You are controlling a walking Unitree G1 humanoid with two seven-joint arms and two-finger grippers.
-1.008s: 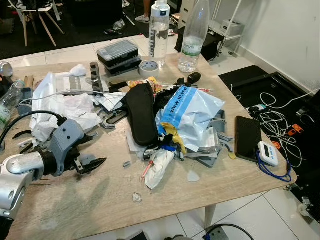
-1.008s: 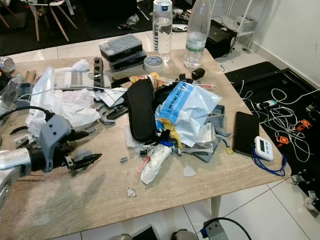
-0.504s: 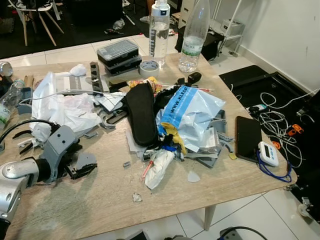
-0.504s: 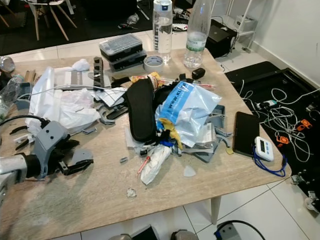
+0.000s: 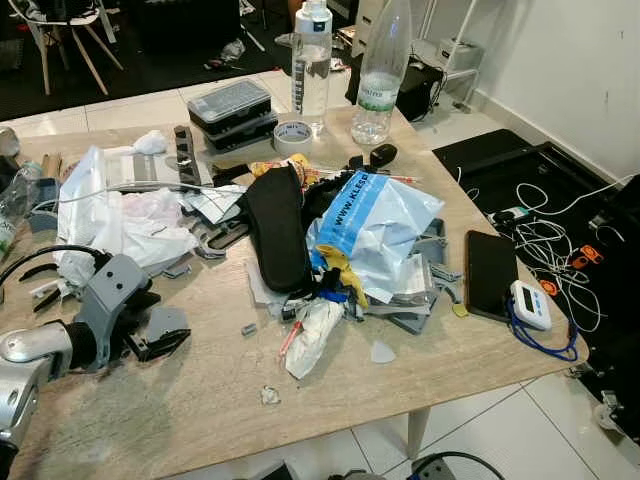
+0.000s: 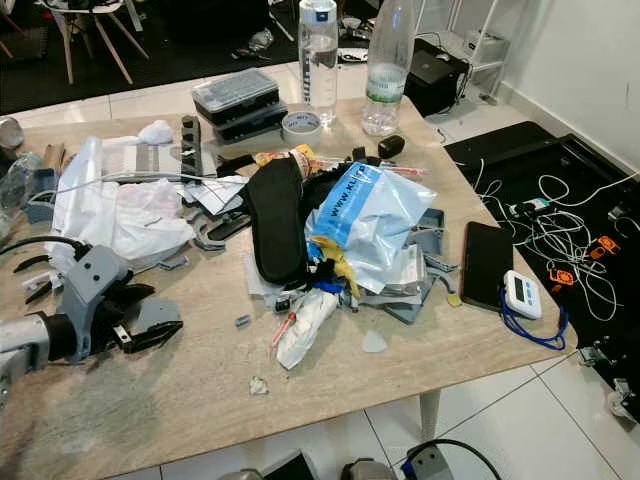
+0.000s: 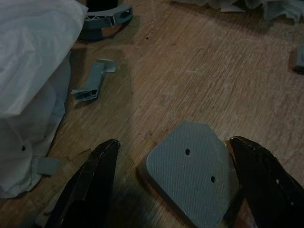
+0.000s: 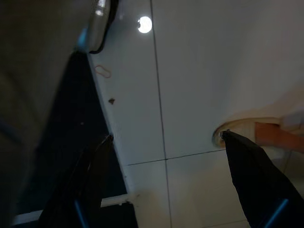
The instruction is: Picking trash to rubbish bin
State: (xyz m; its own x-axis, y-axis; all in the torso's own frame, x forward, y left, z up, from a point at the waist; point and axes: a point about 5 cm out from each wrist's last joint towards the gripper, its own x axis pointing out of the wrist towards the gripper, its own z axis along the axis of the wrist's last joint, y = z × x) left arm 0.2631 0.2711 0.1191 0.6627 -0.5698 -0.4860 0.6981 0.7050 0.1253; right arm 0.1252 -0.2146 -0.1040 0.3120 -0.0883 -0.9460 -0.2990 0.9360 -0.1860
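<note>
Since a second ago I'm dropping the left gripper (image 7: 171, 185) lower toward the table (image 5: 200, 400), fingers spread wide around the flat grey plastic piece (image 7: 192, 173), which is lying right between them; left arm's nearest, right gripper (image 8: 166, 185) is hanging open over floor

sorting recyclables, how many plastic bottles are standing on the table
2: a capped clear bottle and a taller bottle with a green label, side by side at the table's far edge. More may lie hidden in the clutter.
</note>
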